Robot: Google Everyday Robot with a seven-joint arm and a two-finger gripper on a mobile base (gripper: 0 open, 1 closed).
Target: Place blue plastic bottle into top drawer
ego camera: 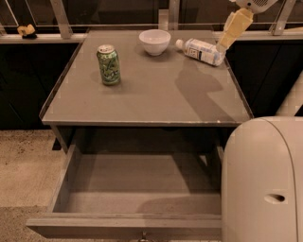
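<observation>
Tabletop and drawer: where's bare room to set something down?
Open top drawer: floor bare where visible. On the grey table: front half bare, plus the middle beside the green soda can. Crowded at the back right: white bowl, blue plastic bottle lying down, claw at its right end.

Grey table (156, 94) on speckled floor (23, 165), dark windows (118, 12) behind; gripper (224, 44) above its far-right corner.

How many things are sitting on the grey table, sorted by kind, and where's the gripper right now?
green soda can: 1
white bowl: 1
blue plastic bottle, lying on its side: 1
Total: 3 on the grey table
The gripper is at the table's far right corner, by the bottle's base end.
</observation>
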